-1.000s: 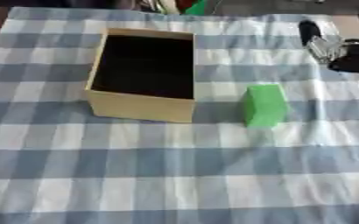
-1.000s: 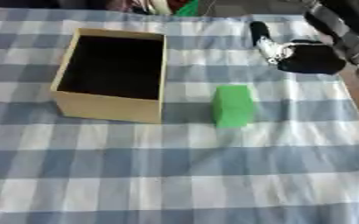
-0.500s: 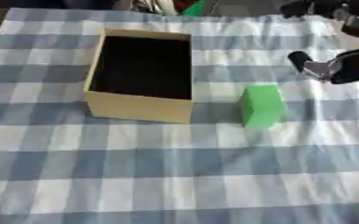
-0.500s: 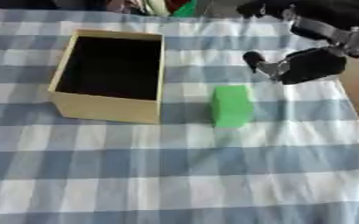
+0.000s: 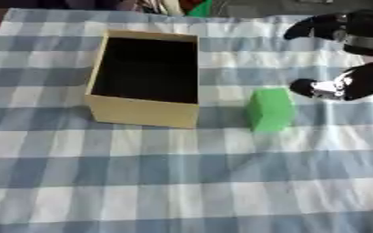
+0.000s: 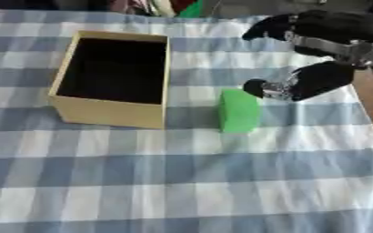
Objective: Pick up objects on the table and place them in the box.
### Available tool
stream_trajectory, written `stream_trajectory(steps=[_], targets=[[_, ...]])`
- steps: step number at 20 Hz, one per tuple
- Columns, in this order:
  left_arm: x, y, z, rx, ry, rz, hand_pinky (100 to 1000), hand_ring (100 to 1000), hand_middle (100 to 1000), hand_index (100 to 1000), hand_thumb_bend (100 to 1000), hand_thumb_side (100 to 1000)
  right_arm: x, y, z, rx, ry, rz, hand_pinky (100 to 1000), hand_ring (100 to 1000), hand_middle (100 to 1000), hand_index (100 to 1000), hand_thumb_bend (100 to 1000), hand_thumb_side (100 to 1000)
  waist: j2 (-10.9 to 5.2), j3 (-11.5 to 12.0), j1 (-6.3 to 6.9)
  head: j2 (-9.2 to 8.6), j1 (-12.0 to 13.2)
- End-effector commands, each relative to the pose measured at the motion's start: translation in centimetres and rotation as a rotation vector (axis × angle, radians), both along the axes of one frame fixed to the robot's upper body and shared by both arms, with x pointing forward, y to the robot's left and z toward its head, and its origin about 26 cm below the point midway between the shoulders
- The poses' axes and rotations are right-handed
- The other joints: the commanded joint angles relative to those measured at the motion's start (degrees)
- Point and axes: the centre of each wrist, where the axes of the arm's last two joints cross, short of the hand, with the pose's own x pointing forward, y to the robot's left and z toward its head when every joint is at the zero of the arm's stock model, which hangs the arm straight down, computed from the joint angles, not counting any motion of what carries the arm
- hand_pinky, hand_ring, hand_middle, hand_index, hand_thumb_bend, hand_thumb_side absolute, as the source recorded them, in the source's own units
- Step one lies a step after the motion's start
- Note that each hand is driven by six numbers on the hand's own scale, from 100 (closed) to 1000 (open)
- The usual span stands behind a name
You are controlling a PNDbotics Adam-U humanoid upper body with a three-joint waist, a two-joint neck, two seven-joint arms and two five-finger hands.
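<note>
Blue-and-white checked cloth (image 6: 182,182) covers your whole work surface, lying flat with slight creases. On its left half stands the tan cardboard box (image 6: 110,116), top open. Its interior reads as solid dark shadow; you can make out nothing inside it, and the floor of the box cannot be told from its walls.

Your task item, a green block (image 6: 239,111), stands on the cloth just right of the box's near right corner, apart from the box and outside it.

Your right hand (image 6: 321,78) enters from the upper right. One black finger (image 6: 269,26) reaches out toward the left above the far part of the cloth, and a lower part, thumb or finger, ends in a rounded black tip right beside the block's upper right corner. The two are spread wide apart with nothing held between them. You cannot tell whether that tip touches the block. The arm behind the hand is cut off at the frame edge.

Coloured items (image 6: 191,7) at the far edge, beyond the cloth, are cropped and cannot be identified.
</note>
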Motion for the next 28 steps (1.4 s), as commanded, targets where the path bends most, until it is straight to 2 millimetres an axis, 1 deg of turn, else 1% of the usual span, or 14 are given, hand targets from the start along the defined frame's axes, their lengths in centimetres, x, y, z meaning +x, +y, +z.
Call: stream_trajectory(steps=[1, 4, 5, 8, 9, 10, 12, 13, 14, 15, 21, 23, 27, 28], targets=[[-0.3, 0.2, 0.7, 0.018, -0.024, -0.004, 716, 612, 736, 781, 104, 885, -0.4, 0.2, 0.8, -0.044, -0.004, -0.027, 900, 940, 943, 1000, 367, 832, -2.09, 0.12, -0.6, -0.18, -0.28], [-0.3, 0.1, 0.7, 0.02, -0.022, -0.005, 716, 612, 735, 781, 103, 882, -0.3, 0.3, 0.3, -0.06, 0.034, -0.04, 900, 939, 944, 1000, 292, 662, -2.02, 0.25, -0.72, -0.17, -0.41], [-0.3, 0.1, 0.7, 0.021, -0.021, -0.006, 717, 611, 735, 781, 103, 881, -0.3, 0.3, 0.1, -0.067, 0.05, -0.043, 899, 934, 943, 1000, 260, 582, -2.01, 0.3, -0.75, -0.15, -0.47], [-0.3, 0.1, 0.7, 0.025, -0.017, -0.008, 716, 610, 734, 780, 101, 879, -0.1, 0.5, -0.6, -0.082, 0.101, -0.05, 897, 928, 941, 1000, 249, 517, -1.94, 0.5, -0.8, -0.19, -0.62], [-0.3, 0.1, 0.7, 0.025, -0.017, -0.008, 716, 610, 733, 780, 101, 878, -0.1, 0.6, -0.8, -0.083, 0.113, -0.051, 897, 926, 939, 1000, 251, 517, -1.92, 0.56, -0.79, -0.21, -0.63], [-0.3, 0.1, 0.7, 0.024, -0.017, -0.008, 716, 609, 732, 779, 101, 878, -0.1, 0.6, -0.9, -0.08, 0.121, -0.05, 898, 926, 940, 1000, 282, 561, -1.9, 0.61, -0.78, -0.22, -0.63], [-0.3, 0.1, 0.7, 0.022, -0.017, -0.008, 716, 608, 731, 779, 100, 878, 0.0, 0.7, -1.1, -0.073, 0.13, -0.048, 896, 932, 944, 1000, 379, 800, -1.87, 0.66, -0.81, -0.24, -0.61], [-0.3, 0.1, 0.7, 0.021, -0.017, -0.008, 716, 608, 731, 779, 100, 878, 0.0, 0.7, -1.2, -0.069, 0.132, -0.049, 896, 932, 944, 1000, 379, 800, -1.86, 0.67, -0.82, -0.24, -0.6], [-0.3, 0.1, 0.7, 0.021, -0.017, -0.008, 716, 607, 730, 778, 100, 878, 0.0, 0.8, -1.3, -0.062, 0.131, -0.051, 891, 930, 942, 1000, 470, 989, -1.84, 0.69, -0.85, -0.26, -0.6], [-0.3, 0.1, 0.7, 0.021, -0.016, -0.009, 716, 607, 730, 778, 100, 878, 0.0, 0.8, -1.5, -0.057, 0.131, -0.054, 891, 930, 941, 1000, 477, 994, -1.83, 0.71, -0.87, -0.29, -0.61], [-0.3, 0.0, 0.7, 0.023, -0.013, -0.012, 716, 604, 727, 776, 100, 875, 0.7, 0.7, -2.2, -0.061, 0.148, -0.079, 892, 927, 935, 1000, 396, 826, -1.62, 1.01, -0.88, -0.4, -0.86], [-0.2, -0.1, 0.7, 0.023, -0.012, -0.013, 716, 604, 726, 775, 100, 876, 1.1, 0.6, -2.3, -0.064, 0.158, -0.084, 892, 926, 933, 1000, 387, 806, -1.53, 1.09, -0.89, -0.36, -0.93], [-0.2, -0.1, 0.7, 0.026, -0.008, -0.015, 716, 603, 725, 775, 100, 877, 1.8, 0.2, -2.8, -0.071, 0.186, -0.092, 894, 927, 935, 1000, 356, 693, -1.41, 1.22, -1.0, -0.35, -1.08], [-0.2, -0.1, 0.7, 0.027, -0.007, -0.016, 716, 602, 725, 774, 100, 877, 1.9, 0.1, -2.9, -0.072, 0.195, -0.09, 895, 925, 934, 1000, 347, 647, -1.38, 1.27, -1.03, -0.33, -1.14]])
